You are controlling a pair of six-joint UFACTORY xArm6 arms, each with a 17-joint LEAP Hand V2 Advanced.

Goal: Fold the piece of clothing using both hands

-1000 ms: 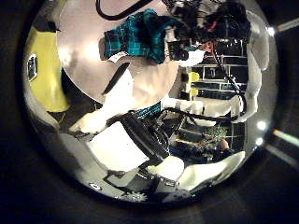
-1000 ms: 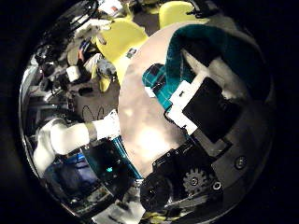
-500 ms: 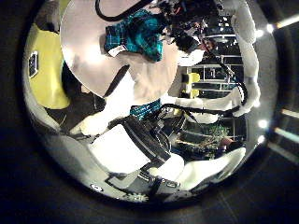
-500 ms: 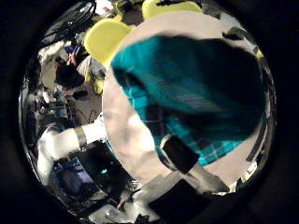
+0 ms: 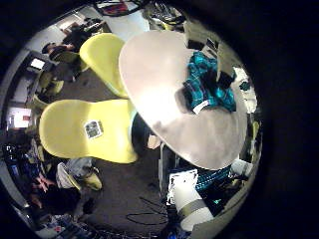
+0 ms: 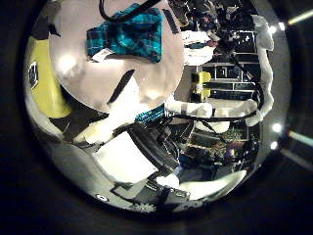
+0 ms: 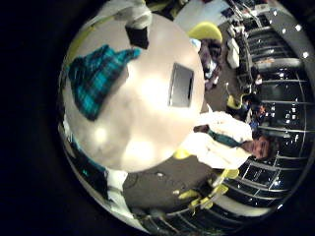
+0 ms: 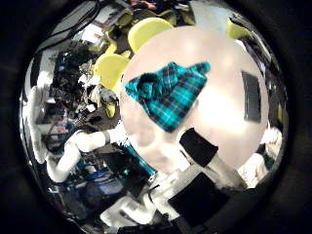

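Garment (image 8: 171, 93) now lies free and flat on the table (image 8: 222, 122), near its edge; 0.5 s ago it filled the right thumb view, so the right hand (image 8: 210, 161) has drawn well clear of it. Right hand is released, fingers extended and grasping nothing; left hand (image 6: 132, 147) is likewise slack and empty. Garment's long axis runs from the table edge inward, narrow end pointing toward the flat slab (image 7: 180, 84).

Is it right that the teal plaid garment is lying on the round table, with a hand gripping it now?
Not quite. The teal plaid garment does lie on the round table, but no hand grips it: the right thumb side palm view shows it lying free.
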